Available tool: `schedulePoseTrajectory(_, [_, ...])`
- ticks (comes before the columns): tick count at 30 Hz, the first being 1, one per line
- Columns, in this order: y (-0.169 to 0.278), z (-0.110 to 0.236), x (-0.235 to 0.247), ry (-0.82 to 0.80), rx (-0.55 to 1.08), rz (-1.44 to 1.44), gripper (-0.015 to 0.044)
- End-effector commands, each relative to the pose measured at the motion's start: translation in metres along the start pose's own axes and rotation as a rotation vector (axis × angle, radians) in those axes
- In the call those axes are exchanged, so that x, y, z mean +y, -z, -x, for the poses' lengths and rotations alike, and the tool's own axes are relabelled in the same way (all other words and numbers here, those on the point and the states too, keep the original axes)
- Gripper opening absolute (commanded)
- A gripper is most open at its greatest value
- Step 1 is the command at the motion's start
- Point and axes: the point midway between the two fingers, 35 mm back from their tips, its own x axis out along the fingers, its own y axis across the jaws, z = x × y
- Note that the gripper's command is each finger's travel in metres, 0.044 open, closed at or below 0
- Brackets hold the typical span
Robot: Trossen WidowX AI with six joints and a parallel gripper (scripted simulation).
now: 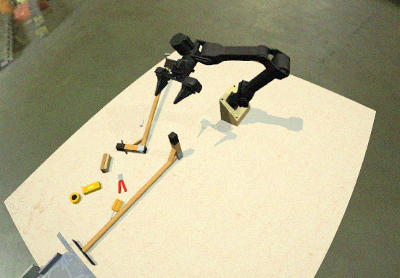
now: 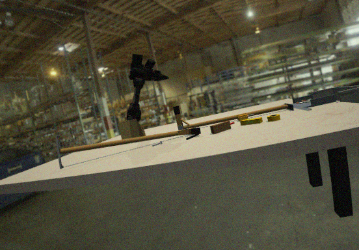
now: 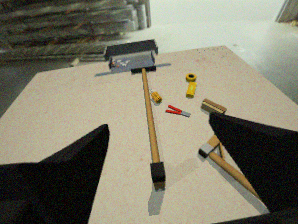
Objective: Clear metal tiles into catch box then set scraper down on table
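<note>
The long scraper [image 1: 138, 195] [image 2: 270, 109] [image 3: 150, 115] lies on the table. Its black-topped grip post [image 1: 173, 137] [image 2: 176, 110] [image 3: 158, 172] stands up at the near end. Its dark blade [image 1: 84, 252] [image 3: 143, 70] rests at the near edge of the steel bench plate [image 1: 70, 266]. The catch box [image 2: 323, 97] [image 3: 131, 49] is dark-walled, at the plate's far end. Small light and reddish bits [image 3: 119, 63] show by the box; whether they lie on the plate or inside it cannot be told. My gripper [image 1: 167, 98] [image 2: 167, 77] [image 3: 159, 123] is wide open and empty, high above the table, clear of the scraper.
A second wooden-handled tool [image 1: 151, 119] [image 2: 120, 140] [image 3: 232, 172] lies beside the scraper. Beyond are a wood block [image 1: 105, 163] [image 3: 214, 106], a yellow level [image 1: 91, 187] [image 3: 191, 90], a tape roll [image 1: 75, 198] [image 3: 191, 77], red pliers [image 1: 122, 186] and an orange-handled tool [image 1: 117, 205] [image 3: 156, 96] close to the scraper's shaft.
</note>
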Motion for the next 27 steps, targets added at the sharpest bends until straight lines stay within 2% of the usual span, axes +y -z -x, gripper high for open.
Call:
schedulePoseTrajectory(1, [-0.018,0.017,0.004,-0.009,-0.061,0.012,0.0440])
schedulePoseTrajectory(15, [-0.067,0.083,0.021,-0.035,-0.241,0.058,0.0440])
schedulePoseTrajectory(27, [-0.070,0.085,0.020,-0.036,-0.248,0.061,0.0440])
